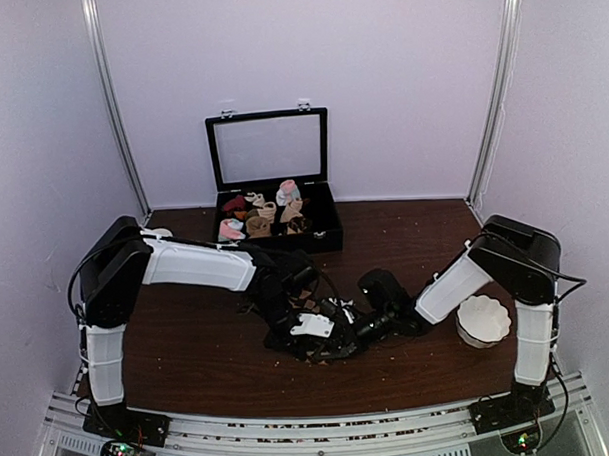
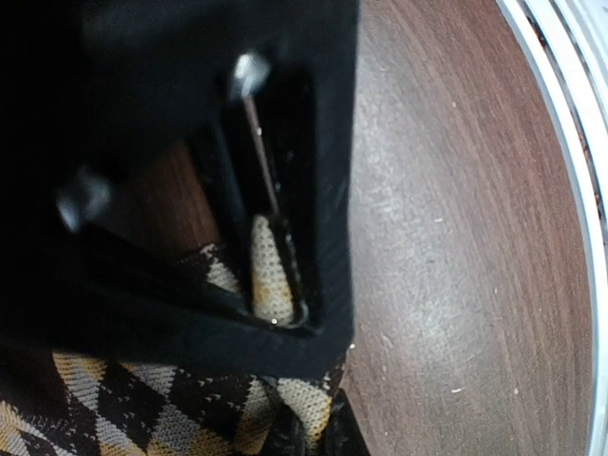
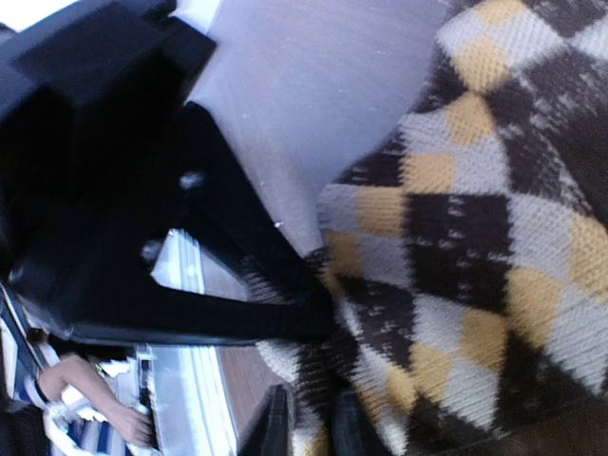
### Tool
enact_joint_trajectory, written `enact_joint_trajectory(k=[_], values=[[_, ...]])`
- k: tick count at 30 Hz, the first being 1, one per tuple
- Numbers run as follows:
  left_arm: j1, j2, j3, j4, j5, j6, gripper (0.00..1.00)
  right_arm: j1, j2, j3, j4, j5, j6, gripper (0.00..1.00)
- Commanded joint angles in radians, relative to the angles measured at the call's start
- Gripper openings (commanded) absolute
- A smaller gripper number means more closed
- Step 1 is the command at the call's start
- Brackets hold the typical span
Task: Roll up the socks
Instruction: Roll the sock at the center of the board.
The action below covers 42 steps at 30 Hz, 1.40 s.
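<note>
Top view: both arms lean in to low centre of frame, left gripper and right gripper nearly tip to tip over the socks, a dark heap on the brown table; prob. one end gets pinned so the other can be turned. Black case of small rolls at back, white bowl lower right, pale walls. Left wrist: fingers pressed together, pinching a tan fold of sock. Right wrist: argyle fills frame right; one finger lies on it, spread or closed I can't tell.

Left arm and right arm wear white shells, black joints; black cables loop outside.
</note>
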Motion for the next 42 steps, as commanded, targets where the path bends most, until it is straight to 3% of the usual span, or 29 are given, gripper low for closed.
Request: enact_joint_trajectory(k=[1,8,14,15,17,18,25,29,32,34,38,42], values=[[0.005,0.063,0.035,-0.082,-0.006,-0.022,0.0,-0.012,0.035,-0.079,-0.253,0.151,-0.031,0.29],[0.025,0.102,0.078,-0.152,0.012,-0.021,0.0,-0.009,-0.038,-0.131,-0.279,0.216,-0.043,0.37],[0.056,0.136,0.117,-0.209,0.034,-0.019,0.0,-0.003,-0.226,-0.234,-0.399,0.409,-0.084,0.48],[0.064,0.143,0.128,-0.222,0.041,-0.02,0.0,-0.002,-0.263,-0.253,-0.422,0.445,-0.088,0.53],[0.074,0.164,0.157,-0.25,0.04,-0.029,0.0,-0.002,-0.326,-0.291,-0.446,0.492,-0.087,0.97],[0.078,0.176,0.171,-0.266,0.043,-0.031,0.0,-0.001,-0.352,-0.31,-0.45,0.511,-0.084,1.0],[0.087,0.218,0.226,-0.33,0.051,-0.036,0.0,0.02,-0.489,-0.385,-0.422,0.662,-0.05,1.0],[0.089,0.253,0.281,-0.4,0.091,-0.037,0.0,0.212,-0.774,-0.418,-0.467,1.107,-0.069,1.0],[0.098,0.296,0.332,-0.475,0.152,-0.035,0.0,0.21,-0.926,-0.516,-0.321,1.22,-0.023,1.0],[0.106,0.316,0.36,-0.512,0.192,-0.031,0.0,0.155,-0.938,-0.546,-0.24,1.162,0.04,1.0],[0.119,0.331,0.382,-0.56,0.281,-0.038,0.0,0.119,-0.899,-0.597,0.008,0.917,-0.002,1.0],[0.125,0.363,0.406,-0.616,0.358,-0.042,0.0,0.25,-1.012,-0.588,-0.082,1.217,-0.079,1.0]])
